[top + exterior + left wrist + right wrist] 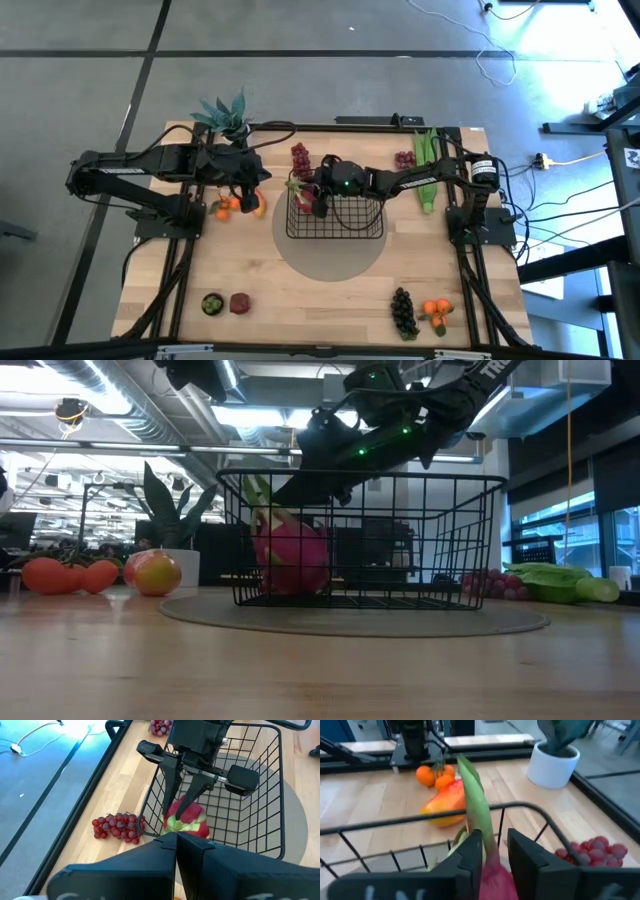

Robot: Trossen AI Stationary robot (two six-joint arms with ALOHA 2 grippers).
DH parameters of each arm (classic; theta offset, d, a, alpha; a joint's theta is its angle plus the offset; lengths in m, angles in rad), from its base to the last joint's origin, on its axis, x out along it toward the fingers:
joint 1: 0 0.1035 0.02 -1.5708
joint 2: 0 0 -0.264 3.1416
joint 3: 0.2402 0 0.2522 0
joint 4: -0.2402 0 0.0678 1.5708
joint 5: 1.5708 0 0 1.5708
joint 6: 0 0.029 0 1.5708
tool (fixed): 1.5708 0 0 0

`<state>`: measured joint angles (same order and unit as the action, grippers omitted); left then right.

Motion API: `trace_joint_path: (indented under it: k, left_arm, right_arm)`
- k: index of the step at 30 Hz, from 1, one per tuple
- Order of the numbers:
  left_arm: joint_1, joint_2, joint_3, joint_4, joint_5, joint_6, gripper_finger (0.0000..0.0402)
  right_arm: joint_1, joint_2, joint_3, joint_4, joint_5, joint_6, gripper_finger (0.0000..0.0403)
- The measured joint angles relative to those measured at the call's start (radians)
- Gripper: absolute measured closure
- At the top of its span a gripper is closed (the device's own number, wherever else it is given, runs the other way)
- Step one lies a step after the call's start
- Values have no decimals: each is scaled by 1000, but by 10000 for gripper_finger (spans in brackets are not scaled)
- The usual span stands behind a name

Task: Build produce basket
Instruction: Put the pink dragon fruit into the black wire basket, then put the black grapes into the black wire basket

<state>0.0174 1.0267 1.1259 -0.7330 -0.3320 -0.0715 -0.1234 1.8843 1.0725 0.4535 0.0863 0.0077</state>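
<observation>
On the left, the left gripper (262, 176) hangs over the tabletop (300, 290) with its fingers pressed together, next to the mango (256, 203) and small oranges (224, 208). In the middle, the basket (360, 232) sits on a round mat with the dragon fruit (292, 556) inside at its left wall. The right gripper (181, 800) reaches in over it, fingers a bit spread around the fruit's green tip.
</observation>
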Motion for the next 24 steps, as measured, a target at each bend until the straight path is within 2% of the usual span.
trace_joint_path:
  k: [5,11,20,24]
  left_arm:
    - [0,0,0,0,0,0,401]
    - [0,0,0,0,0,0,401]
    - [0,0,0,0,0,-5,401]
    - [0,-1,0,0,0,-18,401]
  right_arm:
    - [-4,0,0,65,4,-93,322]
    - [-4,-10,0,65,75,-142,322]
    - [-5,-106,2,53,79,-175,322]
    - [-5,-167,2,-4,79,-170,322]
